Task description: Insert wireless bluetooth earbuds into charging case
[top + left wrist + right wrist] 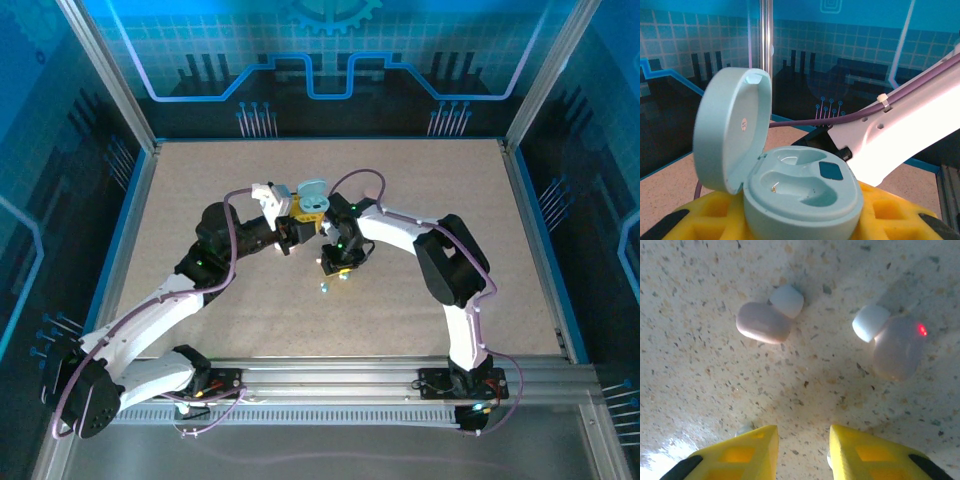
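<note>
The left hand [800, 225] is gripping the open charging case [802, 192], its lid [730, 135] tipping back. The right hand [802, 452] is hovering narrowly parted, holding nothing, over the surface [695, 390]. Just ahead of it, one earbud [764, 322] is lying to the left and another earbud [896, 347] to the right, apart.

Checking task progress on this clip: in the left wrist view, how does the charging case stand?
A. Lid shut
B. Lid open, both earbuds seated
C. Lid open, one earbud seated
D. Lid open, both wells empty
D: the charging case has its lid up and both wells bare, while two earbuds lie on the table in the right wrist view.
</note>
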Robot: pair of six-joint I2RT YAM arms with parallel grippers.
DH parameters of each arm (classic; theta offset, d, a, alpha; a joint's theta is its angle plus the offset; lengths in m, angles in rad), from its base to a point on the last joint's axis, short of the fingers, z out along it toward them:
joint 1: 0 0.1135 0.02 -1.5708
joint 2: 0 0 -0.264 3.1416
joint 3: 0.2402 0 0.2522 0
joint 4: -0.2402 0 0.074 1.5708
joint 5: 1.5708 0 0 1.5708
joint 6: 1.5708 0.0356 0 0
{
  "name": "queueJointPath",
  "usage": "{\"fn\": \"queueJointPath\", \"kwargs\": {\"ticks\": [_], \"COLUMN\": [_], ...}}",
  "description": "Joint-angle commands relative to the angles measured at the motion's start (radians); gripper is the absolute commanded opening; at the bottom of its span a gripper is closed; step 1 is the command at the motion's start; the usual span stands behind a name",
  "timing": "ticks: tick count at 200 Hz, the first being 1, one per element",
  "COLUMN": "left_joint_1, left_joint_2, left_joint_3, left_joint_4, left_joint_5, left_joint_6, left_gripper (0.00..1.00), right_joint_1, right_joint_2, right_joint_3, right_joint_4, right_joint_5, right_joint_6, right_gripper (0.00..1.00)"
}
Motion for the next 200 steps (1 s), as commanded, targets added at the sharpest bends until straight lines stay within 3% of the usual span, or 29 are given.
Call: {"fn": "queueJointPath", "kwargs": {"ticks": [1,101,200], "left_joint_1": [0.007,0.007,0.006], "left_joint_2": [-0.014,-0.002,0.002], "left_joint_3": [-0.005,0.001,0.003], "left_joint_4": [0.001,0.005,0.008], "left_joint_5": [-0.003,0.006,0.009], "left_joint_6": [0.023,0.010,0.001], "left_gripper": [0.33,0.33,0.33], "right_joint_1": [0.018,0.016,-0.014], "right_joint_2": [0.003,-0.128,-0.190], "right_joint_3": [0.024,-0.110,-0.163], "right_joint_4": [-0.066,-0.092,-0.029], "right_joint_5": [0.016,0.043,0.056], "right_joint_6": [-0.044,-0.085,-0.020], "right_gripper": [0.34,0.34,0.33]}}
